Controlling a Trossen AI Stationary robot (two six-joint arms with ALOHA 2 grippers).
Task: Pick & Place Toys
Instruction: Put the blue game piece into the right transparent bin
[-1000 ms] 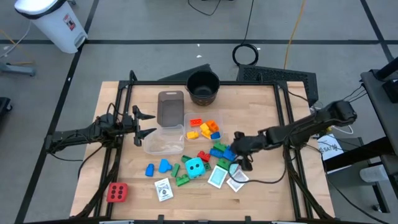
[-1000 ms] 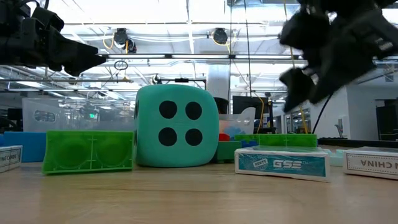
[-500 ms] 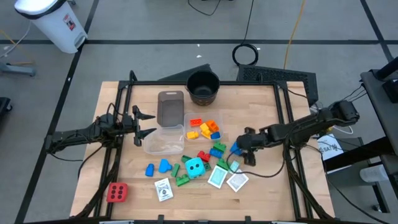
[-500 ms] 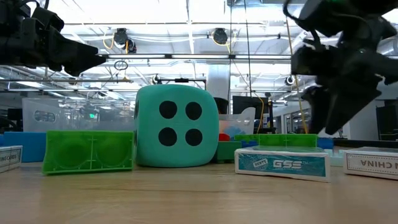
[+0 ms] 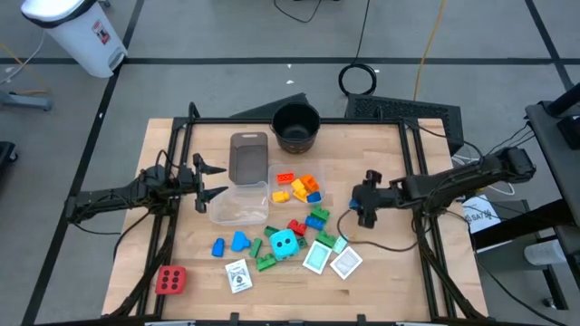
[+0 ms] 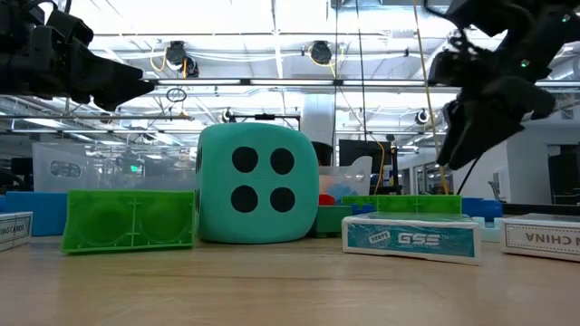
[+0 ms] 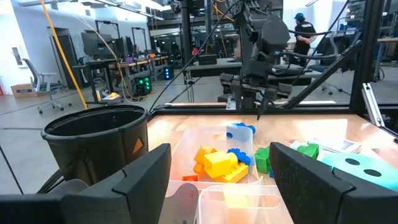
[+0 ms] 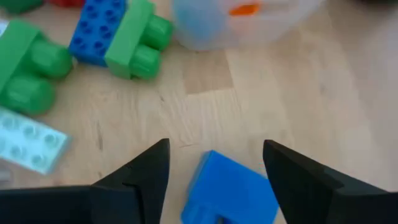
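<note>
Two slim dark jointed arms, black cables trailing along them, each ending in a black two-fingered pincer: left pincer [image 5: 210, 180], right pincer [image 5: 363, 205].

"GSE" on teal card [image 6: 411, 239], "CHINA" on white card [image 6: 542, 238]

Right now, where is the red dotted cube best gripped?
Across two opposite flat side faces of the red dotted cube, from straight above: it sits flat and alone, sides clear. The open left gripper is nearer; the right gripper holds a blue block.
</note>
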